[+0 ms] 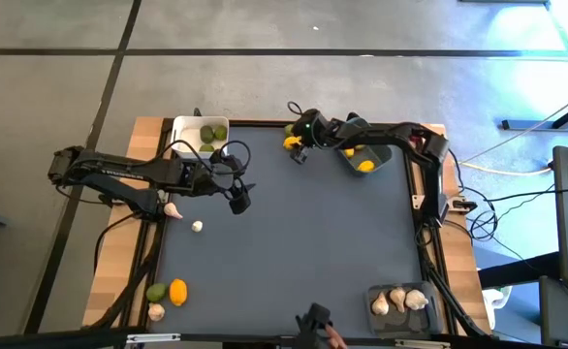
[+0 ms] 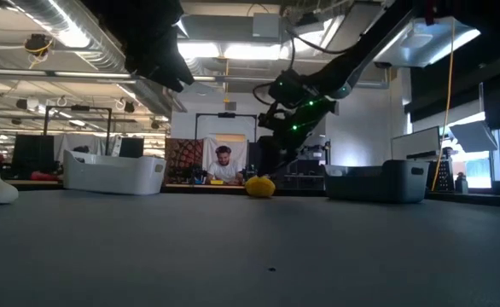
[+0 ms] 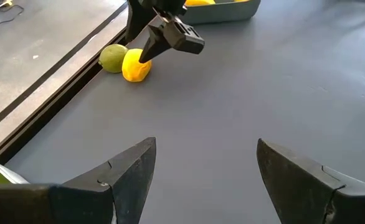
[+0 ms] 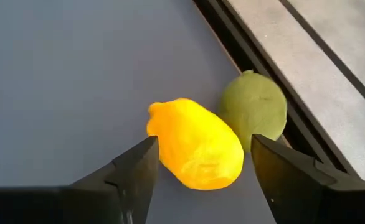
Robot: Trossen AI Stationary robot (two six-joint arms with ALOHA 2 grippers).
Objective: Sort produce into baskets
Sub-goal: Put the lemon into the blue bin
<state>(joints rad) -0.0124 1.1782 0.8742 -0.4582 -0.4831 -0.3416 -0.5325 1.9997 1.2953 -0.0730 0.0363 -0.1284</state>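
Roughly half sorted: the right end effector (image 4: 198, 168), open, straddles a lemon (image 4: 196, 144) at twelve o'clock (seven pieces remain loose).

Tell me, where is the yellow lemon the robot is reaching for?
In the high view the lemon lies at the table's far edge, near the middle, touching a green fruit, just left of the blue-grey basket, between the right end effector's open fingers.
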